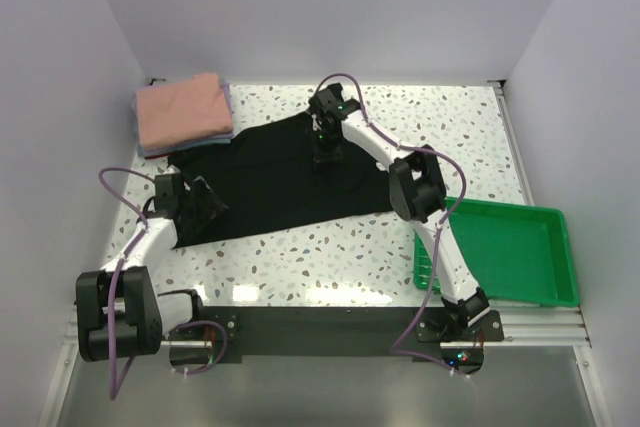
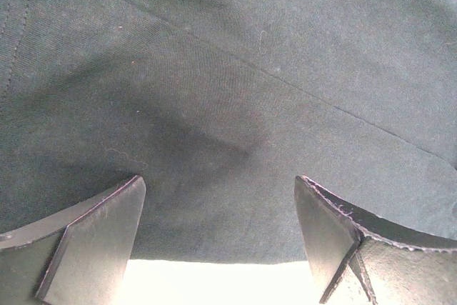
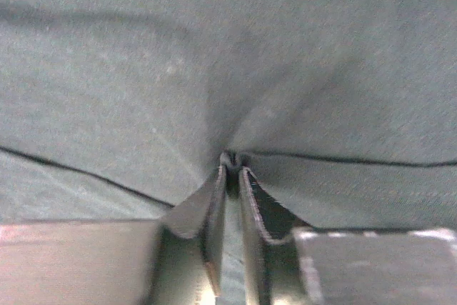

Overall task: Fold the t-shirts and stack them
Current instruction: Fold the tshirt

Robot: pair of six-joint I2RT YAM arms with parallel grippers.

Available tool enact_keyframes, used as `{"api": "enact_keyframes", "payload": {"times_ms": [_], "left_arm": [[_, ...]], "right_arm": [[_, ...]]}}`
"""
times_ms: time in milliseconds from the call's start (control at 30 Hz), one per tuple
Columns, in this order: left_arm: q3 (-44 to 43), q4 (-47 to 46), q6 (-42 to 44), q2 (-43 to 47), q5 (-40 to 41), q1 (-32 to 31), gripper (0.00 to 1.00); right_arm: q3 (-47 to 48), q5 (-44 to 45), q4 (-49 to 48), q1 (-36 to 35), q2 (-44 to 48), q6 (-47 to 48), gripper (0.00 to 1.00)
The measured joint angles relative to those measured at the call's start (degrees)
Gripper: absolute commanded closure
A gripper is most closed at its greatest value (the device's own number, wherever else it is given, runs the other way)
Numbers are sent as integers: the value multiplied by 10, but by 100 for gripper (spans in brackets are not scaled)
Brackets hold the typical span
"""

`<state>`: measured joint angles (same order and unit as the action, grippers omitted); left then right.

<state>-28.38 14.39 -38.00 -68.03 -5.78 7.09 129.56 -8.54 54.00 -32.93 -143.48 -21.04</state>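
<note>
A black t-shirt (image 1: 280,172) lies spread flat across the middle of the table. My left gripper (image 1: 205,205) is open over the shirt's near-left edge; in the left wrist view the black cloth (image 2: 235,105) fills the frame and its hem lies between the two fingers (image 2: 93,237). My right gripper (image 1: 326,152) is shut on a pinch of the black shirt's cloth (image 3: 235,69) near the shirt's far middle, with folds radiating from the fingertips (image 3: 214,198). A stack of folded t-shirts (image 1: 184,113), salmon-pink on top with lavender and bluish edges below, sits at the far left corner.
A green plastic tray (image 1: 500,252) sits at the near right beside the right arm's base. White walls enclose the speckled table (image 1: 330,257) on three sides. The folded stack touches the black shirt's far-left corner.
</note>
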Motion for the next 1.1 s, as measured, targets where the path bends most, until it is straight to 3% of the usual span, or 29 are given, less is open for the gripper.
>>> {"api": "enact_keyframes", "payload": {"times_ms": [233, 500, 1100], "left_arm": [[9, -8, 0, 9, 0, 0, 9], [20, -17, -2, 20, 0, 0, 9], [28, -25, -4, 29, 0, 0, 9]], "right_arm": [[-7, 0, -1, -9, 12, -1, 79], [-7, 0, -1, -13, 13, 0, 100], [-30, -41, -20, -13, 23, -19, 99]]}}
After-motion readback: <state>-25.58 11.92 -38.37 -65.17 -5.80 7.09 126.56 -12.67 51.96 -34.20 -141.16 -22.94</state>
